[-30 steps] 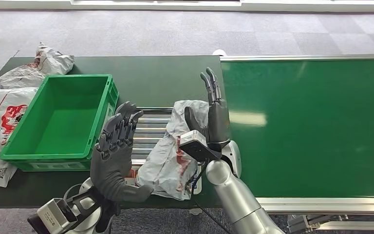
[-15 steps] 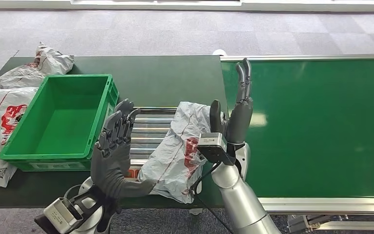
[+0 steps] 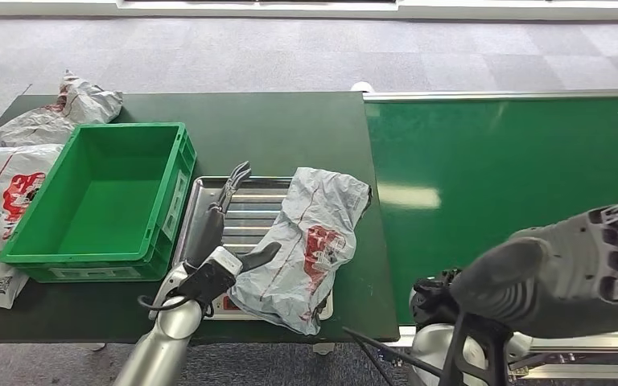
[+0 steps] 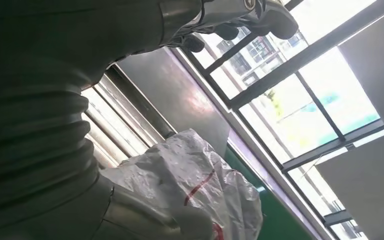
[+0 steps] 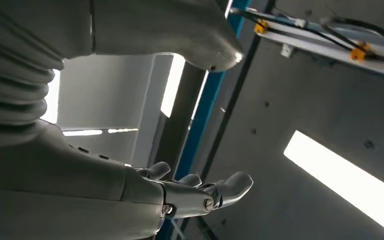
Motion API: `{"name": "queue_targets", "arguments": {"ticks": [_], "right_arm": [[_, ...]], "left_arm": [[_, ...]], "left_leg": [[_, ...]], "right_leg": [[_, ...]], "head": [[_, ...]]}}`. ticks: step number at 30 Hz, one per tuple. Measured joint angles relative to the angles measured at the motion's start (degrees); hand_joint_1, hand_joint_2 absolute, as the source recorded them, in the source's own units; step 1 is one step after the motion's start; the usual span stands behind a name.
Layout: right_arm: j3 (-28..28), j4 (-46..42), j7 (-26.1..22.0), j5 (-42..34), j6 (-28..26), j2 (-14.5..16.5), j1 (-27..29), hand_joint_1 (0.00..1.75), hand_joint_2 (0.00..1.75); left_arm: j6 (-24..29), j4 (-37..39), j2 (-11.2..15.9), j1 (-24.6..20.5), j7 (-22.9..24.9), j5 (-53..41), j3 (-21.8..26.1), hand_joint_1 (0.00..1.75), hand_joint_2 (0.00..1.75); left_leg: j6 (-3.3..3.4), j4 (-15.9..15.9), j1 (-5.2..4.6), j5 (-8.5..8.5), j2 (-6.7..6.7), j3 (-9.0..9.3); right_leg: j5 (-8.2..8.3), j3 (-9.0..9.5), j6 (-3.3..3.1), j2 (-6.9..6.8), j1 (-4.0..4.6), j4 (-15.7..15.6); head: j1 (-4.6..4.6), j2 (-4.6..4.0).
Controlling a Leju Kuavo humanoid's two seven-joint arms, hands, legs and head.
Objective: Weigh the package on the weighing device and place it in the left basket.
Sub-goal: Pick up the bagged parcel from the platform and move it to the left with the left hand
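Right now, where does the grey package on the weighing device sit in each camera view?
Head view: package lies at centre on the scale, beside the left hand.
Left wrist view: package sits low in the middle, just past the hand's cover.
Right wrist view: not in it.
Shared landmark: the scale's ridged metal tray.

The package (image 3: 310,241) hides the part of the weighing device (image 3: 245,211) beyond the left hand's (image 3: 224,233) thumb, and whether the thumb (image 3: 259,255) touches the bag is unclear. The right hand (image 3: 563,269) is close, blurred and cut by the picture's edge, its fingers unreadable. Two bags (image 3: 4,193) beside the green basket (image 3: 100,201) run off the edge.
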Motion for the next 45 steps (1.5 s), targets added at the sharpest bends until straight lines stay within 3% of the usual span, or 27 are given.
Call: {"name": "queue_targets", "arguments": {"ticks": [9,10,14,18,20,27,45], "right_arm": [[1.86,-3.47,0.2,-0.38,0.02,-0.22,-0.01,0.0,1.75],[1.98,-3.44,0.22,-0.49,0.02,-0.22,-0.05,0.0,1.75],[2.39,-2.83,0.23,-0.89,0.04,-0.21,-0.29,0.0,1.75],[3.15,-1.61,0.21,-1.55,0.1,-0.2,-0.7,0.0,1.75],[3.29,-0.96,0.17,-1.85,0.14,-0.19,-0.86,0.0,1.75],[3.5,0.91,0.14,-2.74,0.2,-0.09,-1.22,0.0,1.75],[3.5,2.1,0.15,-1.89,0.2,-0.03,-1.36,0.0,1.75]], "left_arm": [[2.05,11.15,-0.02,-7.14,3.65,-8.23,0.51,0.0,1.75],[2.28,12.62,-0.06,-8.11,3.88,-9.53,0.49,0.07,1.75],[2.63,18.55,-0.37,-11.12,4.73,-15.62,-0.61,0.71,1.75],[1.75,23.53,-0.62,-13.33,4.0,-17.74,-2.2,1.56,1.75],[0.02,25.38,-0.66,-14.13,2.89,-17.73,-2.68,1.72,1.75],[-8.61,30.2,-0.62,-16.32,-2.16,-16.48,-4.2,1.75,1.75],[-9.08,33.85,-0.86,-18.53,-3.28,-15.82,-5.25,1.75,1.75]], "left_leg": [[0.0,0.0,0.0,0.04,-0.01,0.02],[0.0,0.0,0.0,0.04,-0.01,0.01],[0.0,0.0,0.0,0.04,-0.01,0.01],[0.0,0.0,0.0,0.04,-0.01,0.0],[0.0,0.0,0.0,0.04,-0.01,-0.01],[0.0,0.0,0.0,0.04,-0.02,-0.01],[0.0,0.0,0.0,0.04,-0.02,-0.01]], "right_leg": [[0.03,0.03,0.0,-0.01,0.01,0.0],[0.03,0.04,0.0,-0.01,0.01,0.0],[0.03,0.05,0.0,-0.01,0.0,0.0],[0.03,0.05,0.0,-0.02,0.0,0.0],[0.03,0.05,0.0,-0.02,0.0,0.0],[0.03,0.05,0.0,-0.02,0.01,0.0],[0.03,0.05,0.0,-0.02,0.01,0.0]], "head": [[0.01,0.0],[0.0,0.0],[0.0,0.0],[0.0,0.0],[0.01,0.0],[-0.01,0.0],[0.0,0.0]]}}
